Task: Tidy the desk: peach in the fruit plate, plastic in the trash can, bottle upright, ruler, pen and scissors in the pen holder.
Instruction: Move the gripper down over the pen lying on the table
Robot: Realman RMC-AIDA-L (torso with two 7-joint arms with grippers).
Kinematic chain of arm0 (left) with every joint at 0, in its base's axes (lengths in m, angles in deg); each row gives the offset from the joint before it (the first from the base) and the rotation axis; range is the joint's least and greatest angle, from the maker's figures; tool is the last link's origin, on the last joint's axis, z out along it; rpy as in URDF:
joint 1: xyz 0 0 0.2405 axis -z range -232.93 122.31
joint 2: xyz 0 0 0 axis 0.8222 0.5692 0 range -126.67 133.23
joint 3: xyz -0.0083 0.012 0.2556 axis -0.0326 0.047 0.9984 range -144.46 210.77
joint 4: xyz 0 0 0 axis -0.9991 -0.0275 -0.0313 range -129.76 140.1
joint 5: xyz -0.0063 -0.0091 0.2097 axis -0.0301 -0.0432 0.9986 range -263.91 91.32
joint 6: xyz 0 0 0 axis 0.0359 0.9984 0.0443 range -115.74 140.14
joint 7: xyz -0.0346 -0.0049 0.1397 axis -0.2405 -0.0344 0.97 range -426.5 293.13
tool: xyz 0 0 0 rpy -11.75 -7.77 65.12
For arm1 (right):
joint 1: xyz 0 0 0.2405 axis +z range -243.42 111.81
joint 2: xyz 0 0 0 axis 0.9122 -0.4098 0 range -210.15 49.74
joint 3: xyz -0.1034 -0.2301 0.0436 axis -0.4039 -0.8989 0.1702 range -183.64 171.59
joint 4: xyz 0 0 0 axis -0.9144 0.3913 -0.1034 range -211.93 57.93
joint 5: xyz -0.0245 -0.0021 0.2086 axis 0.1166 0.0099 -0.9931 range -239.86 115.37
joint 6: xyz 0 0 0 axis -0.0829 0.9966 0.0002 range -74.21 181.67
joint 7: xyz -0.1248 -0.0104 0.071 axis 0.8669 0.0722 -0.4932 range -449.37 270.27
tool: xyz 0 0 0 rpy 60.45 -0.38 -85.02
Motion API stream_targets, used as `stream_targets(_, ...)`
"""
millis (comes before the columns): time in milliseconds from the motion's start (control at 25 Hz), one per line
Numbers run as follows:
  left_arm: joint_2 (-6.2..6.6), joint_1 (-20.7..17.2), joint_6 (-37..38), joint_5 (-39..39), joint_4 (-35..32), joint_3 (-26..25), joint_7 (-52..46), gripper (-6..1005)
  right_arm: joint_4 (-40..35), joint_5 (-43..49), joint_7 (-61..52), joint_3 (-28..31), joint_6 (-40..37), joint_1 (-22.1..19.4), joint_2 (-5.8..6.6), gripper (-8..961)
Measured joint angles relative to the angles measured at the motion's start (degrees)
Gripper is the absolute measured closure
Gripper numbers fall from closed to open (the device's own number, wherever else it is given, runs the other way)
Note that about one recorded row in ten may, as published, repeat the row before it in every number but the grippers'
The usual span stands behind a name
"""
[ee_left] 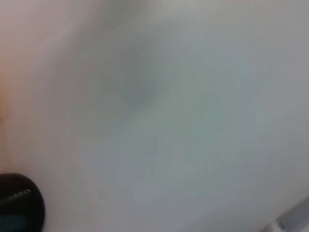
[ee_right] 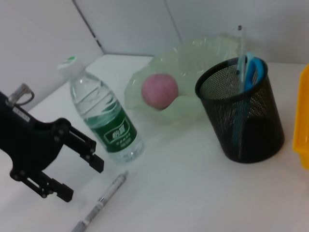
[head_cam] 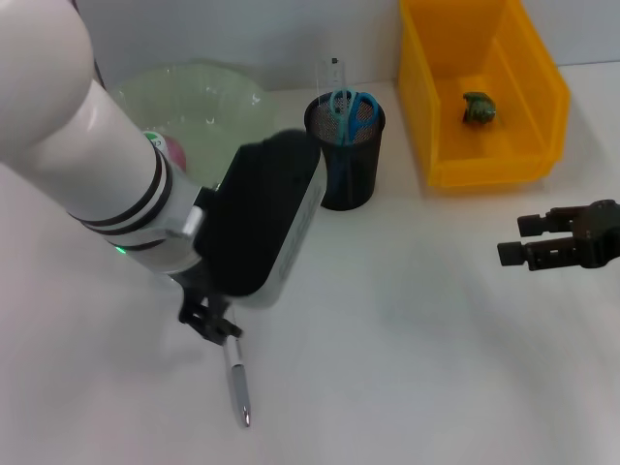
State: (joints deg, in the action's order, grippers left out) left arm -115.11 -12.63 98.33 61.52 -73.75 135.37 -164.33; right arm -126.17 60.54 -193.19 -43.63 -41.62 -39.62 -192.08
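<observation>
Holding scissors (head_cam: 351,108), the pen holder (head_cam: 346,155); peach (ee_right: 160,91) in fruit plate (ee_right: 193,58).

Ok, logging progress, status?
Left gripper open over the pen on the desk. Right gripper open, idle. Bottle upright beside it.

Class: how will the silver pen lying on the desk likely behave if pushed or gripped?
The slim silver pen lies flat by the open left hand; round-barrelled, it would probably roll if nudged. It looks stiff and light, perhaps slippery to pinch.
</observation>
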Motion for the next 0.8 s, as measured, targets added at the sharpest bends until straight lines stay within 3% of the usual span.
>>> stream_targets(80, -0.35, -1.1, -1.9, 2.4, -0.5, 1.4, 3.9, 276, -0.2, -0.3, -0.2, 0.2, 0.1, 0.2, -0.49, 144)
stream_targets(120, -0.55, -2.5, -4.0, 5.3, -1.6, 4.9, 5.5, 276, -0.4, -0.4, -0.4, 0.3, 0.2, 0.4, -0.71, 144)
stream_targets(320, -0.55, -5.2, -6.0, 9.4, -2.4, 8.7, 12.9, 275, 0.3, 0.6, -1.4, 0.2, 2.5, 1.2, -0.72, 144)
stream_targets(560, -0.34, -6.4, -5.5, 9.3, -3.0, 7.4, 20.3, 285, 1.2, 0.6, -2.0, 0.3, 4.8, 1.1, -1.11, 144)
stream_targets(800, 0.01, -4.1, -3.0, 5.3, -1.7, 6.8, 24.3, 296, 4.3, 0.7, -1.4, 0.0, 8.5, 1.0, -1.41, 144)
